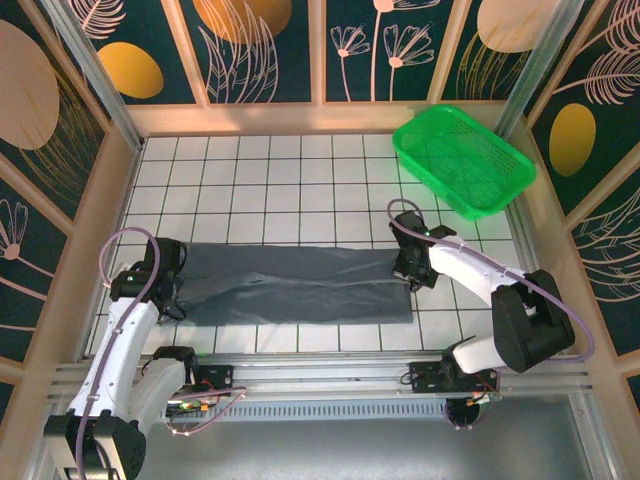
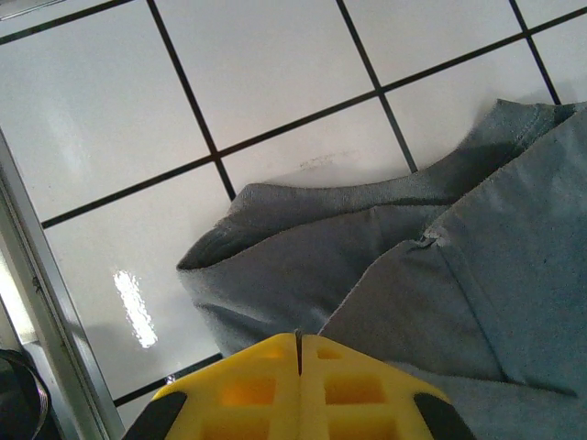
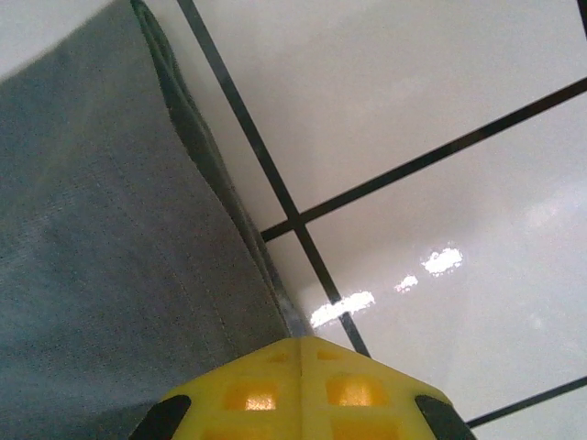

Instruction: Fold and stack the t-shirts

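Note:
One dark slate-grey t-shirt [image 1: 300,285] lies on the white tiles as a long band, folded lengthwise, with creases running along it. My left gripper [image 1: 176,292] is at its left end, and in the left wrist view the yellow fingers [image 2: 298,337] are pressed together above the puckered cloth [image 2: 413,275] by the collar. My right gripper [image 1: 408,272] is at the band's right end. There the closed yellow fingers [image 3: 301,341] meet the shirt's [image 3: 92,229] hemmed edge, low over the tiles.
A bright green mesh basket [image 1: 462,160] stands at the back right corner, tilted against the wall. Wooden-framed panels wall in the tiled table [image 1: 270,180] on three sides. A metal rail [image 1: 330,385] runs along the near edge by the arm bases.

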